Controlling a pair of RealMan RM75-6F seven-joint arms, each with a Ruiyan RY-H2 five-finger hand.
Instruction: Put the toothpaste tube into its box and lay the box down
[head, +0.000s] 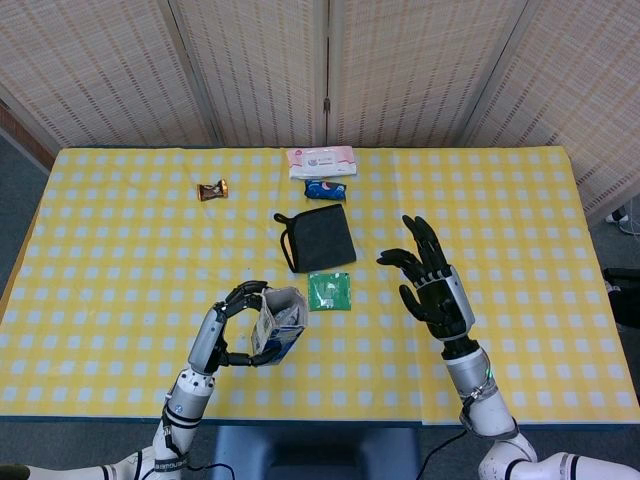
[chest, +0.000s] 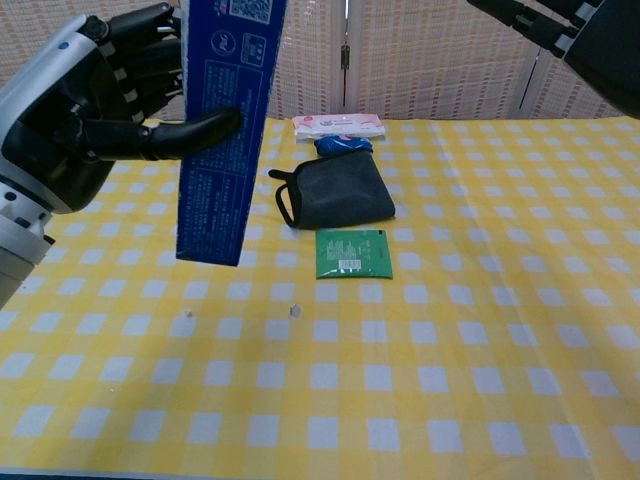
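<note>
woven screens, checked table, box up in the air

woven screens behind, yellow checked table (head: 120, 230) in front. left hand (head: 222, 328) fingers (chest: 195, 130) wrap the blue toothpaste box (chest: 225, 130), held upright and clear of the cloth, open top showing the tube (head: 285, 315) inside. right hand (head: 432, 288) hovers with fingers spread, holding nothing. just beyond the box lie a green sachet (head: 328, 291), a dark pouch (head: 318, 238), a blue packet (head: 326, 188) and a pink wipes pack (head: 321, 160). a candy wrapper (head: 212, 189) sits off left.

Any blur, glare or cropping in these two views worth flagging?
Head view: even light, sharp, no glare; toothpaste box small in the left hand. Chest view: box top and right hand cropped by the frame edge; near left hand slightly soft; table sharp.
</note>
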